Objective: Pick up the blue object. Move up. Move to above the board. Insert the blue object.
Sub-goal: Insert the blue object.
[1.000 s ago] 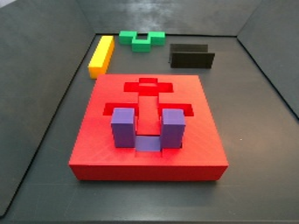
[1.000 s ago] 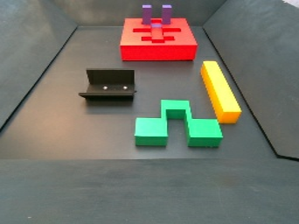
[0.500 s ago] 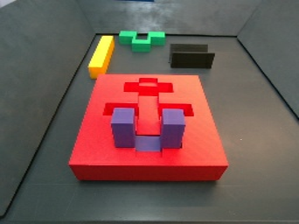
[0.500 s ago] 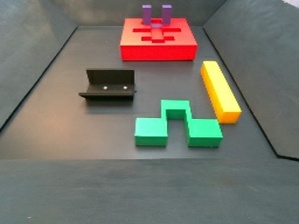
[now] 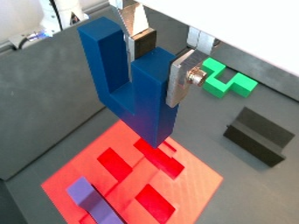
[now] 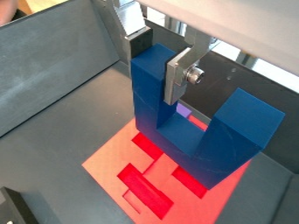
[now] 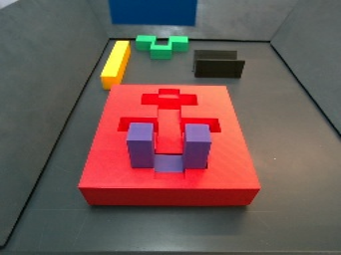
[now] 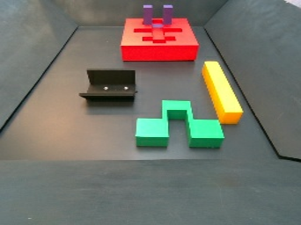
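My claw (image 5: 149, 54) was clamped on the blue object (image 5: 131, 83), its silver fingers (image 5: 183, 77) pressed against one prong of the dark-blue U-shaped block, in both wrist views (image 6: 193, 114). I held the block in the air above the board (image 5: 128, 171), base down and prongs up, with the red slab's recessed cut-outs visible beneath it. A purple U-shaped block (image 7: 168, 147) sat in a cut-out near one end of the board, its prongs upright.

In a side view the lower edge of the blue block (image 7: 152, 11) had come into the top of the picture, where half a second earlier nothing blue showed. Everything else lay as before.

Beyond the board on the dark tabletop (image 8: 70, 114) I saw the black fixture (image 8: 108, 85), a long yellow bar (image 8: 221, 90) and a green block (image 8: 177, 126), all well apart from the board.
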